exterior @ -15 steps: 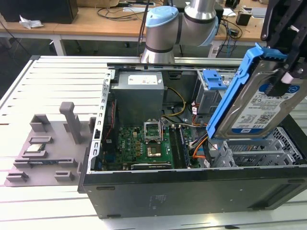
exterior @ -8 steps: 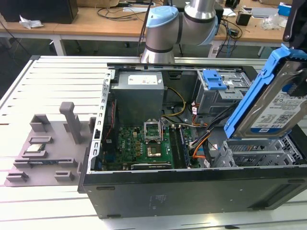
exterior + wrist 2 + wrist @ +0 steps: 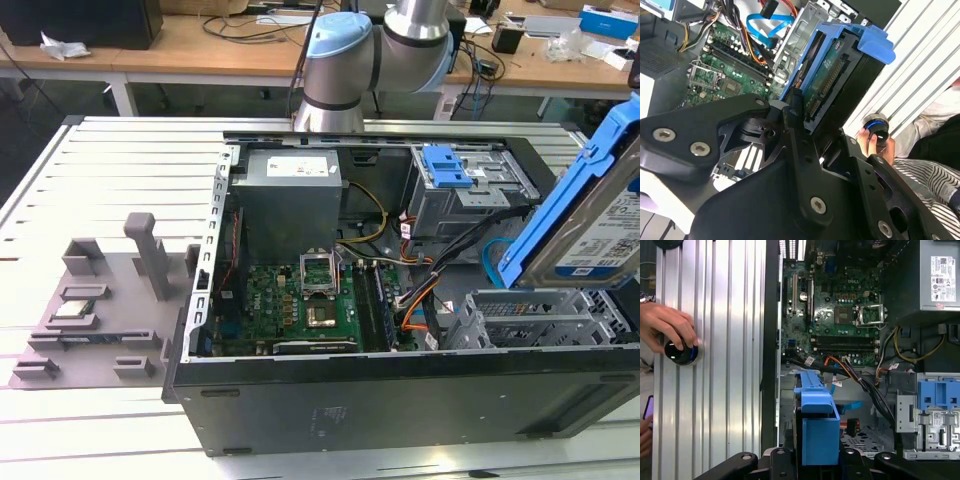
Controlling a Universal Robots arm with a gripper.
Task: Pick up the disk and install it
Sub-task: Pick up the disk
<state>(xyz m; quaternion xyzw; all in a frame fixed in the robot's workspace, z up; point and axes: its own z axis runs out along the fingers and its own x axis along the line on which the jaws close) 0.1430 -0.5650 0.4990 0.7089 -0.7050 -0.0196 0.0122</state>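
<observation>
One slotted aluminium table (image 3: 120, 160), bearing everything listed. One computer case (image 3: 400, 410), side panel off, filling the exterior view from centre to four o'clock. One robot arm (image 3: 345, 60), entering at twelve o'clock. One power supply (image 3: 290, 190) at the case's eleven o'clock, with one motherboard (image 3: 300, 310) below it at seven o'clock. One grey drive cage (image 3: 450, 190) with a blue latch at the case's one o'clock. One perforated metal bay (image 3: 530, 315) at the case's four o'clock. One disk (image 3: 590, 220), silver with blue side rails, raised above the case at three o'clock of the exterior view and tilted. Its long axis runs from one o'clock down to seven o'clock, pointing toward the perforated bay at its seven o'clock (lifted, judged not yet seated). One gripper (image 3: 820, 125), fingers (image 3: 792, 107) clamped on the disk's flat faces in the second wrist view, the drive's length reaching straight out beyond them. One grey fixture block (image 3: 100, 300) at nine o'clock, carrying one small processor chip (image 3: 75, 308). One person's hand (image 3: 667, 327) on a round knob (image 3: 682, 352), well apart from the disk.
</observation>
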